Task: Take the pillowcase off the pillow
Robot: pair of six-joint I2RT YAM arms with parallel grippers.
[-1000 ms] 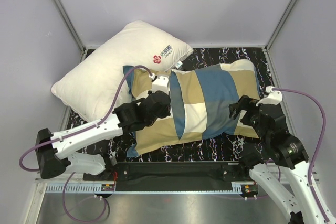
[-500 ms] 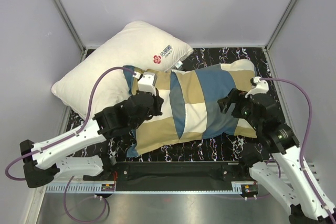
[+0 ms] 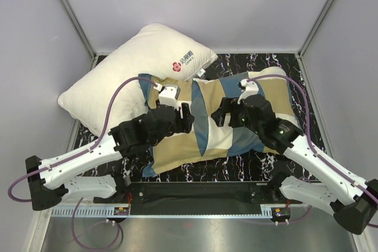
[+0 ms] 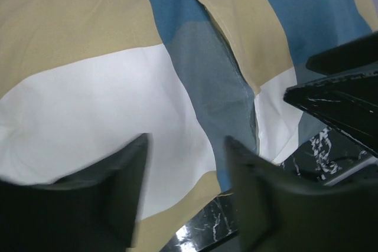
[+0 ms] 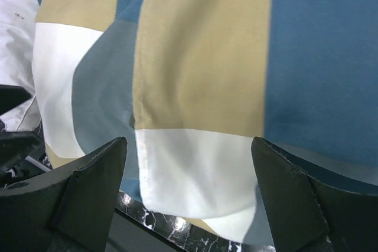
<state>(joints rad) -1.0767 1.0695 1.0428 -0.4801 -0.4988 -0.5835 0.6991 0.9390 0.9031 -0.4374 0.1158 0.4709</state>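
Nearest me, at 6 o'clock in the overhead view, a strip of the black marbled surface [image 3: 236, 168] shows below the cloth. Just beyond it the pillowcase [image 3: 171, 149] lies across the middle in teal, tan and cream checks. It is still on the pillow [image 3: 274, 75].

My left end effector [image 3: 185, 112] hangs over the case's left half, released. Its fingers [image 4: 118, 193] stand apart, with cream cloth showing in the gap. My right end effector [image 3: 221, 113] faces it from the 3 o'clock side, spread wide and empty above the overlapping flap. I cannot tell whether either touches the fabric.

Farthest back, at 11 o'clock, a white pillow with a red logo [image 3: 136, 69] lies against the case's left end.
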